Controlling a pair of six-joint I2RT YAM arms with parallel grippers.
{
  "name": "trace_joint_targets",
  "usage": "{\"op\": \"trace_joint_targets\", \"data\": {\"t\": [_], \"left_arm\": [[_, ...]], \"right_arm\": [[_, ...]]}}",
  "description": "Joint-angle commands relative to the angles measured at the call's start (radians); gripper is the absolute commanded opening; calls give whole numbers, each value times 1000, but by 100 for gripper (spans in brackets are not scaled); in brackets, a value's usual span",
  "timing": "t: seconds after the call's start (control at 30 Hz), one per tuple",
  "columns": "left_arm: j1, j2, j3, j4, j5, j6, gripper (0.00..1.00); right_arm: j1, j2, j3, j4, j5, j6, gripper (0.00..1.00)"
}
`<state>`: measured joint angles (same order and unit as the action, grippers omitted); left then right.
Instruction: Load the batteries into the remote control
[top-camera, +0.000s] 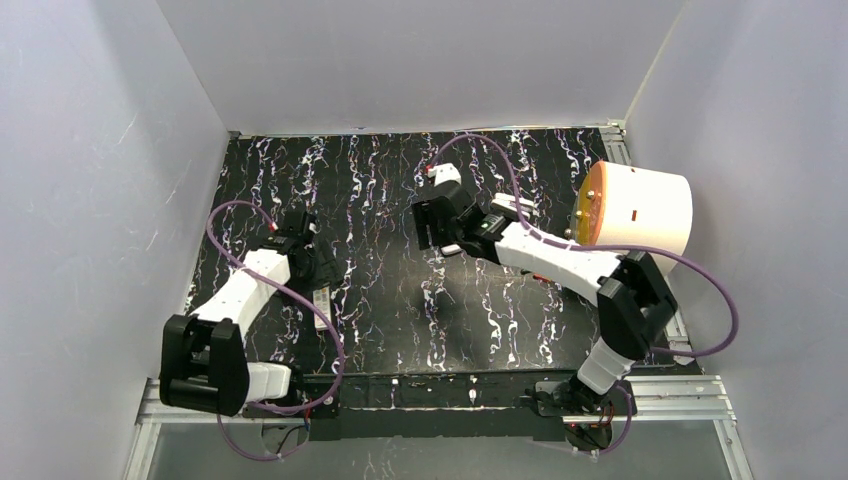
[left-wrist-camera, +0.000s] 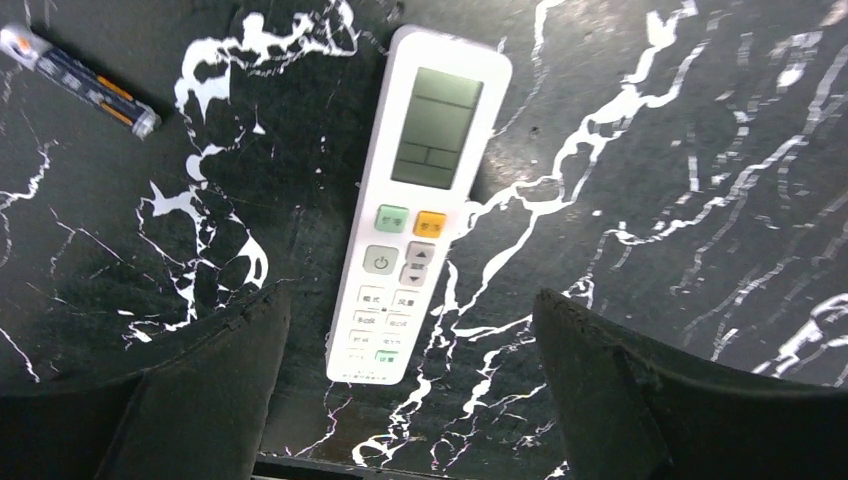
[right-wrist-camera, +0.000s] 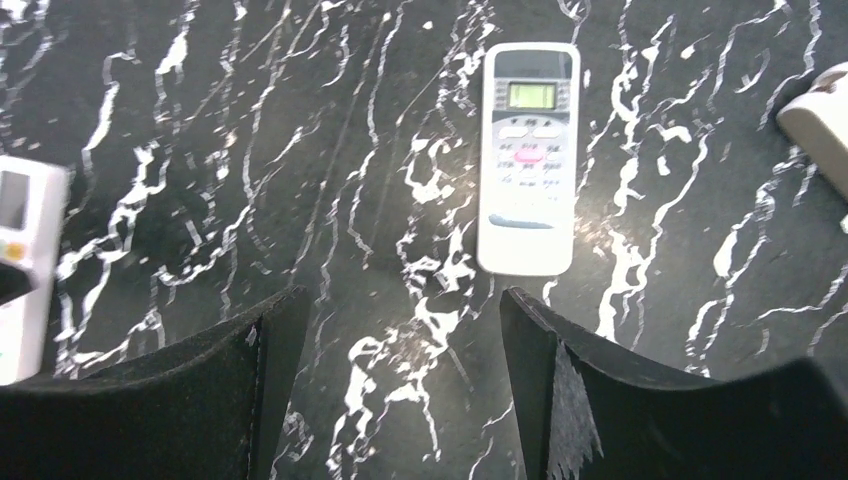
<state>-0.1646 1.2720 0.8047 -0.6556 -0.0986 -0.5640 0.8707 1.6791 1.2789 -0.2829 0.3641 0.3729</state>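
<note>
Jaws gape on both sides; the frame edge crops one remote (right-wrist-camera: 30, 225).

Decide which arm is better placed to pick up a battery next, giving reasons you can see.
Probably left. The left pincer hangs open over a face-up remote, and a battery lies close beside that. The right pincer, also open, faces another remote; no battery shows in its view.

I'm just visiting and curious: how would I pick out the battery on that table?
Start from the black, white-veined tabletop and find the long white plastic remote control with a green and an orange button. Beside its screen end, not touching it, lies the slim dark battery: a small cylinder with orange marks, far shorter than the remote.
</note>
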Motion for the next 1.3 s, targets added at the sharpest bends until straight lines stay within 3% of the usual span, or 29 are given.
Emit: {"op": "trace_joint_targets", "data": {"t": [0.0, 0.23, 0.5, 0.63, 0.77, 0.97, 1.1, 1.27], "left_arm": [[7, 36, -43, 12, -13, -55, 86], [5, 69, -104, 102, 66, -80, 55], [-2, 133, -95, 99, 56, -67, 48], [-12, 158, -77, 88, 27, -69, 34], [-16, 139, -52, 90, 49, -40, 13], [-18, 94, 55, 124, 367, 82, 2], [-18, 62, 181, 155, 654, 132, 2], [-18, 21, 310, 259, 948, 99, 1]], "right_arm": [[2, -67, -87, 69, -119, 96, 78], [2, -128, -177, 97, -177, 132, 77], [1, -150, -190, 114, -205, 147, 77], [2, -154, -191, 111, -217, 150, 76], [1, -178, -221, 153, -259, 149, 77], [-24, -218, -363, 481, -480, 199, 80], [-44, -240, -444, 779, -655, 357, 87], [-55, -257, -511, 1102, -734, 562, 94]]}}
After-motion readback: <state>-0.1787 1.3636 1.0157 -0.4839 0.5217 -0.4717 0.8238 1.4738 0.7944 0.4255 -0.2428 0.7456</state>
